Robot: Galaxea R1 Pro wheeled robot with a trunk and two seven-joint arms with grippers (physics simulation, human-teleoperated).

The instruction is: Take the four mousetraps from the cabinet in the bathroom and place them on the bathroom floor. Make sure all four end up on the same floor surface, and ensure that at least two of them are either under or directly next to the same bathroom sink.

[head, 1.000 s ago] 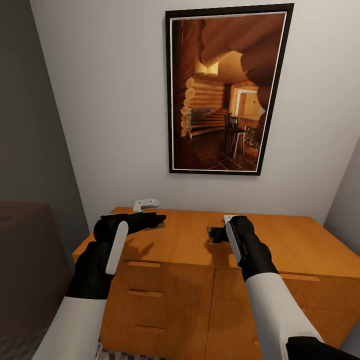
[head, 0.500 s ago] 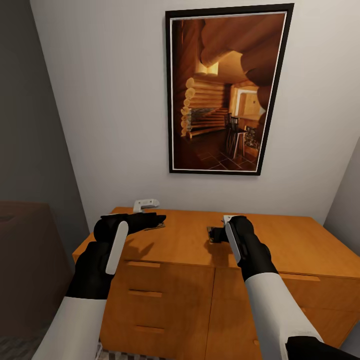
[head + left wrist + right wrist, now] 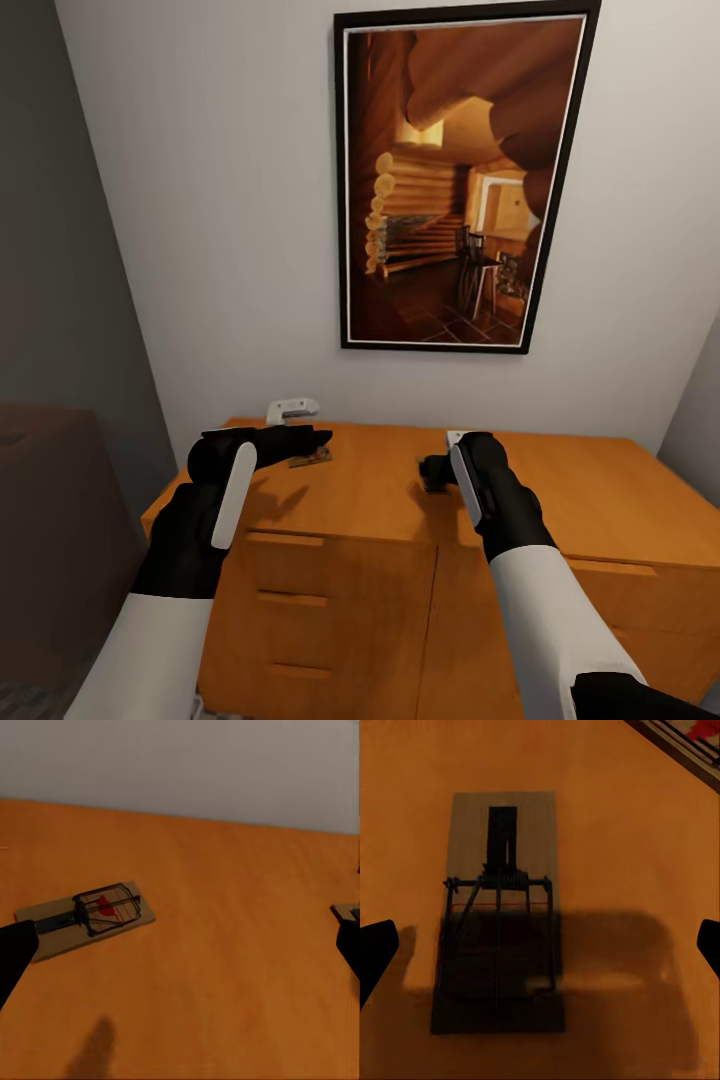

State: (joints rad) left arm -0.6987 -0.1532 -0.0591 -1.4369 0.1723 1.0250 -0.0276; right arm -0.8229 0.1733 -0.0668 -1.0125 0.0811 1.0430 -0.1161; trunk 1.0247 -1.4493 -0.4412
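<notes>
Three mousetraps showing on the cabinet (image 3: 380, 490) top: one (image 3: 86, 916) lying beside the left hand (image 3: 305, 438), one (image 3: 499, 911) sitting under the right hand (image 3: 432, 472), another partly in view near it. Both hands spreading wide, gripping nothing.

Whole head view shifts from a second ago: framed picture (image 3: 462, 180) sits slightly lower and larger, cabinet (image 3: 380, 490) top drops a little, camera moving rather than things; mousetrap (image 3: 311, 458) shows clear of left gripper (image 3: 300, 438)
</notes>
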